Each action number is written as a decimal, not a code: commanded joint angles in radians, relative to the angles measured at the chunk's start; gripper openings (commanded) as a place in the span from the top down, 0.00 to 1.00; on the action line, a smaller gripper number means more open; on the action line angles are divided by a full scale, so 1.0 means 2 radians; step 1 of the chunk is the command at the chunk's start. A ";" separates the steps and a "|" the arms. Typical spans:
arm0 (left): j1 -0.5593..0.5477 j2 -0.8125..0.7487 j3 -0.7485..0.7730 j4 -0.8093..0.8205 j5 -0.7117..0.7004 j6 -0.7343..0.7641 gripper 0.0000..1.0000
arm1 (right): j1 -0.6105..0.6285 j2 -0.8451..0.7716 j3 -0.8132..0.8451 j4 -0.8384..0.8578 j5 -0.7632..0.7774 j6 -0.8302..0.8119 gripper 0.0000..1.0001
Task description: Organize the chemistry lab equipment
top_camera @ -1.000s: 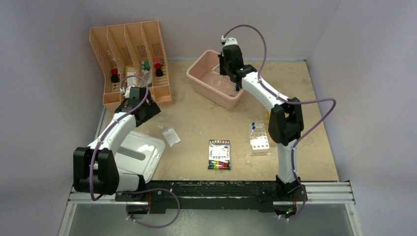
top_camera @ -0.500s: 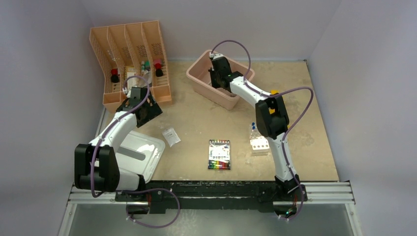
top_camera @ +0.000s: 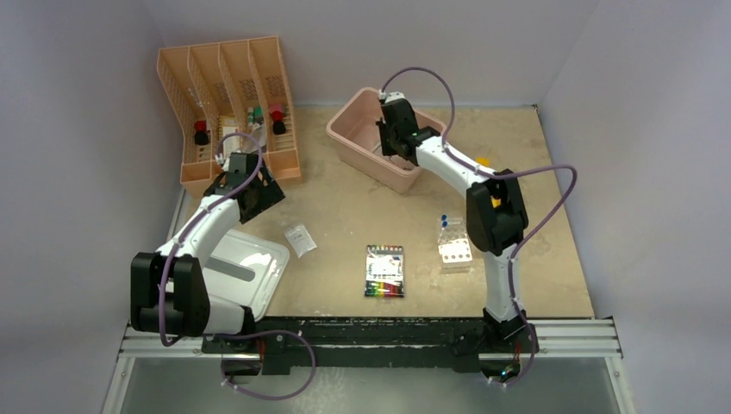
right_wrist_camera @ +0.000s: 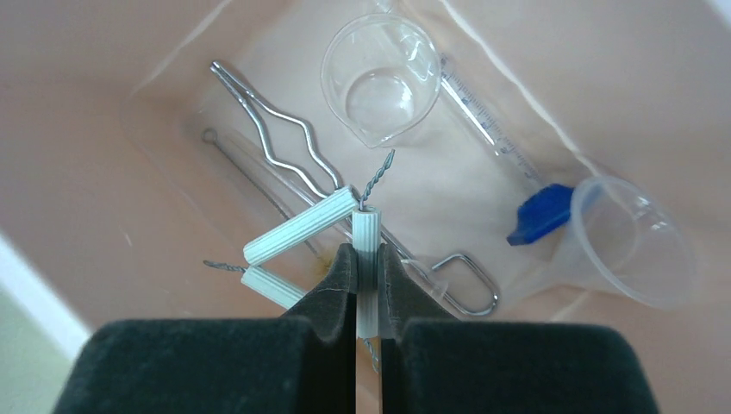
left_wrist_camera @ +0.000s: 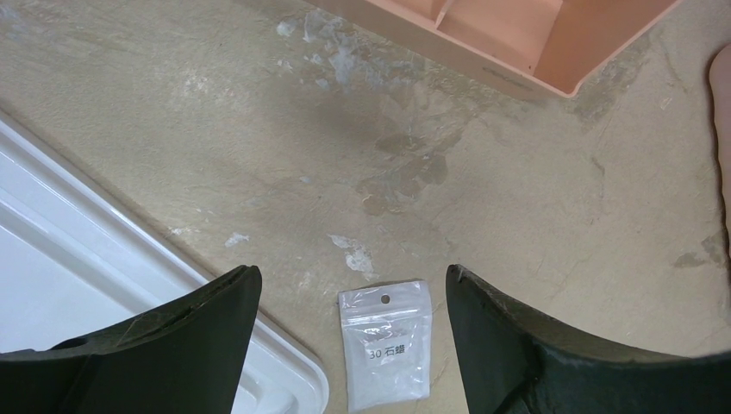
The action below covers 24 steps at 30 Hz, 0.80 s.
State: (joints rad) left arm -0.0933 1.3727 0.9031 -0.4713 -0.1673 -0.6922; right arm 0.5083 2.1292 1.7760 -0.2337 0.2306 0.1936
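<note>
My right gripper is inside the pink bin, shut on one white ribbed tube of a twisted-wire triangle. Below it lie metal tongs, a clear beaker, a thin glass rod and a blue-based cylinder. In the top view the right gripper is over the bin's middle. My left gripper is open and empty above the table, with the small clear packet lying flat between its fingers in view. The packet lies right of the left gripper.
An orange divided organiser stands at the back left, its corner ahead of my left gripper. A white tray lies front left. A clear tube rack with blue-capped tubes and a colourful box sit mid-table.
My right arm swung left over the pink bin and reached into it, then shifted slightly right. The left arm has barely moved.
</note>
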 commanded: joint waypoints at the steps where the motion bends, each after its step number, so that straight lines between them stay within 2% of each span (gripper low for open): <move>1: -0.003 -0.002 0.001 0.020 0.009 0.002 0.22 | -0.002 -0.046 -0.016 0.010 0.008 0.009 1.00; 15: -0.005 -0.003 0.003 0.019 0.013 0.004 0.23 | -0.006 -0.004 0.008 -0.046 0.050 0.048 1.00; 21: -0.006 -0.003 0.003 0.019 0.014 0.004 0.23 | -0.013 0.008 0.021 -0.064 0.043 0.061 0.89; 24: -0.006 -0.003 0.005 0.019 0.016 0.005 0.23 | -0.013 0.000 0.025 -0.061 0.040 0.060 0.77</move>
State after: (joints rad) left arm -0.0990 1.3727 0.9031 -0.4641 -0.1444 -0.6922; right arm 0.4858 2.1670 1.7657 -0.3489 0.2974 0.2920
